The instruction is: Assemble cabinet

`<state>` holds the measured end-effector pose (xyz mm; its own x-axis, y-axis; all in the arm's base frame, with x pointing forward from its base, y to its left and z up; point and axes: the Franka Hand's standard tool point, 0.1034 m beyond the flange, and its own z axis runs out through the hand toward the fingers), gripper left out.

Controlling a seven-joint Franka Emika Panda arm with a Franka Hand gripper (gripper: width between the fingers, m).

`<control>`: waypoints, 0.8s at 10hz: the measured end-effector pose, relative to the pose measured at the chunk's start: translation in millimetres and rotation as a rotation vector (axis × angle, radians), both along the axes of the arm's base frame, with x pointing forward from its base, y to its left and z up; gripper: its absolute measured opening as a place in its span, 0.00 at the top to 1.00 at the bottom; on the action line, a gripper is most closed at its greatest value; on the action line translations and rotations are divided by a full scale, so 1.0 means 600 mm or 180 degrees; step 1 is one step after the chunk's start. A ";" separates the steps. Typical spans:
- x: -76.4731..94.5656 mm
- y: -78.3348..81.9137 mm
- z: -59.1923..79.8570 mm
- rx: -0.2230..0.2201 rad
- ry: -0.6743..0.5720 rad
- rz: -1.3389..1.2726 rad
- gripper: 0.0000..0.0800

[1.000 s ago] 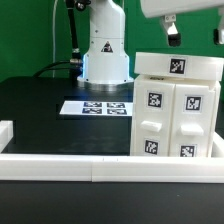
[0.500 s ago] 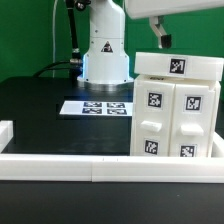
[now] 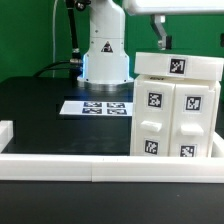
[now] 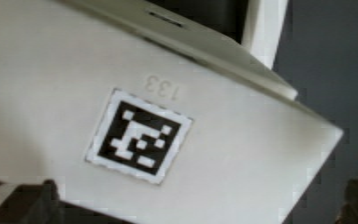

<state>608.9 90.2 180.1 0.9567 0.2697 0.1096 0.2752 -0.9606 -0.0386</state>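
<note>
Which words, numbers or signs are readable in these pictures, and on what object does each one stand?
"133", faint raised digits seen upside down, on the cabinet surface beside a square tag in the wrist view.
A small dark sign on the robot base: too small to read.
The tags on the marker board and the cabinet front: coded patterns only, no text.

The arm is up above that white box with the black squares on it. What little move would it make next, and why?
Probably a further turn to line up with the top of the cabinet, with a slight lowering. The tool hangs just above its upper edge, apart from it and holding nothing, and the wrist view is filled by the cabinet's tagged top face, which still lies slantwise between the fingers, so it isn't lined up yet.
</note>
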 end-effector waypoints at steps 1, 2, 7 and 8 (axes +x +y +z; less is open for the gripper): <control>-0.003 0.001 -0.002 -0.0048 -0.0005 0.0457 0.00; -0.003 0.001 -0.003 -0.0111 -0.0025 0.0838 0.00; -0.011 -0.009 -0.014 -0.0282 -0.0063 0.2240 0.00; -0.011 -0.015 -0.017 -0.0320 -0.0061 0.2486 0.00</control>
